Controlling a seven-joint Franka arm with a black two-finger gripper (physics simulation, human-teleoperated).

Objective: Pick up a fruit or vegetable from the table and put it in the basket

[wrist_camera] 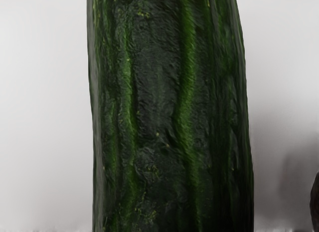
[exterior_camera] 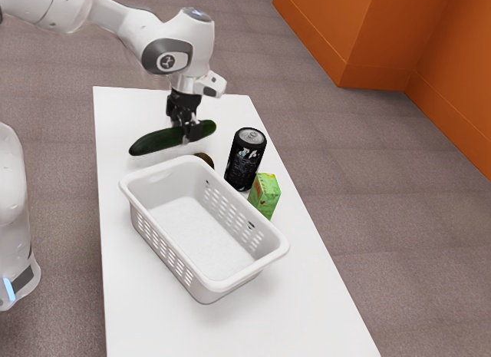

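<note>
Cucumber [exterior_camera: 153, 140] is outside the basket [exterior_camera: 165, 253], near the basket's end that is closer to the arm [exterior_camera: 153, 31]. The black gripper [exterior_camera: 189, 133] is pointing down at it, with its fingers closed on the cucumber from two sides, closer to the end at the exterior view's right. Whether the cucumber touches the white table [exterior_camera: 307, 318], I cannot tell surely. In the wrist view its dark green skin, with lighter stripes along it, is very close under the hand.

The basket is white, it stands upright on the table, and it has slots in its walls. Just behind its rim there is a brown round thing [exterior_camera: 204, 157], partly hidden. Beside the basket, at the exterior view's right, a black can [exterior_camera: 244, 161] stands upright, and next to the can is a small green box [exterior_camera: 265, 194].
</note>
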